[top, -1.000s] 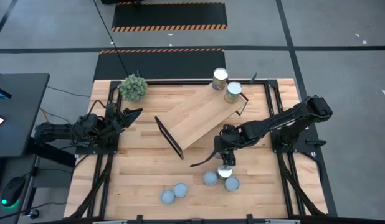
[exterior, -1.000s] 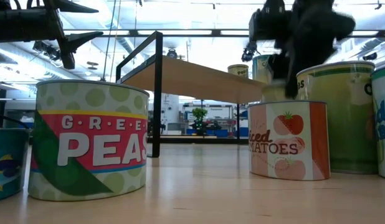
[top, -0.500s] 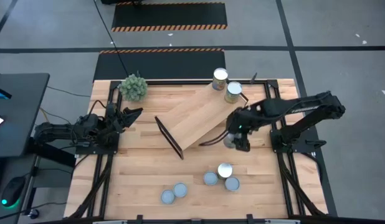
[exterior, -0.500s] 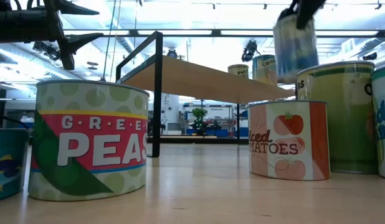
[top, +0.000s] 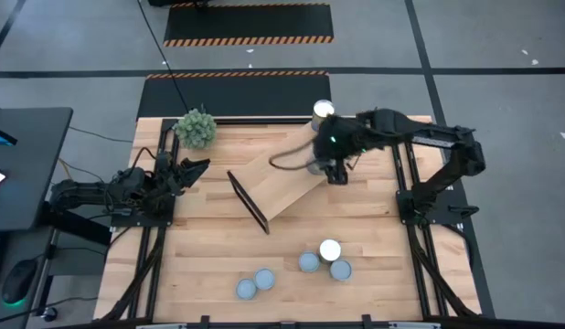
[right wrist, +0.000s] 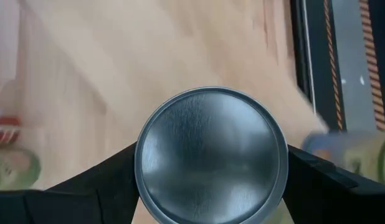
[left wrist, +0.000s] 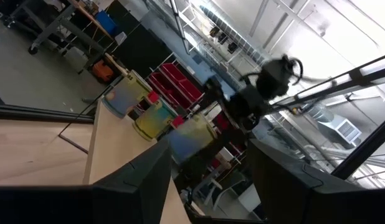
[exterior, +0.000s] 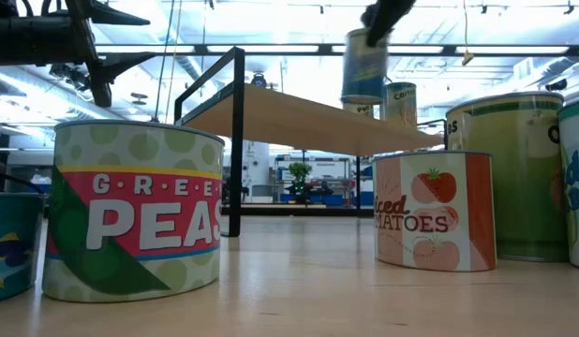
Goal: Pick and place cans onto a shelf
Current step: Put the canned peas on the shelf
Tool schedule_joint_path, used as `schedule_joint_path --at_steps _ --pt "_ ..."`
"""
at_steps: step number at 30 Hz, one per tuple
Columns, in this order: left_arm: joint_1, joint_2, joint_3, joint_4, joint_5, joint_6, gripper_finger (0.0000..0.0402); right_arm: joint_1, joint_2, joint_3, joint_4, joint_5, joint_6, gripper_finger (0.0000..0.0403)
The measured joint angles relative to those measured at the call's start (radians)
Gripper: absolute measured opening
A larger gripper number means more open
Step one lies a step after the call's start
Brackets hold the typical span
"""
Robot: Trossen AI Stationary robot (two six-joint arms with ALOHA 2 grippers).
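**Can held above the shelf's far end**

The right gripper [top: 330, 163] hung over the far end of the long light-wood shelf with black metal end frames [top: 287, 175], its fingers closed on a small metal can with a round silvery top [right wrist: 211, 154]. From above, the arm hid most of that can; the right wrist view showed its lid whole, clamped between the two dark fingers [right wrist: 86, 186], with blurred shelf wood beneath. The low view alone showed height: the held can [exterior: 363, 64] was clear of the plank's top, near two cans already standing there [exterior: 399, 103]. From overhead only one of those showed, a silver lid [top: 323, 110] at the shelf's far corner, just beside the gripper.

The left gripper [top: 193, 166] waited at the table's left edge near a green bushy plant ball [top: 196, 127], its fingers spread and empty.

Most of the plank's length toward the near black frame [top: 248, 202] lay bare. Five more cans stood on the wood-plank tabletop [top: 200, 247]: three clustered near the right side [top: 329, 249] and two nearer the front edge [top: 256, 284], well apart from the shelf.
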Motion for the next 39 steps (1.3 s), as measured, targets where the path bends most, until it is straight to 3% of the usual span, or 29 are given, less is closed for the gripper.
schedule_joint_path --at_steps 7,19,27,39 --pt "0.0 0.0 0.0 0.008 0.0 -0.001 0.0215 -0.145 0.097 0.058 0.069 -0.075 -0.153 0.0323" --pt "0.0 0.0 0.0 0.008 0.0 -0.003 0.0215 -0.271 0.228 0.167 0.076 -0.148 -0.334 0.0323" --pt "0.0 0.0 0.0 0.01 0.0 -0.003 0.0215 -0.3 0.239 0.168 0.038 -0.156 -0.385 0.0328" --pt "0.0 0.0 0.0 0.009 0.0 -0.004 0.0215 -0.301 0.239 0.168 0.028 -0.103 -0.42 0.037"
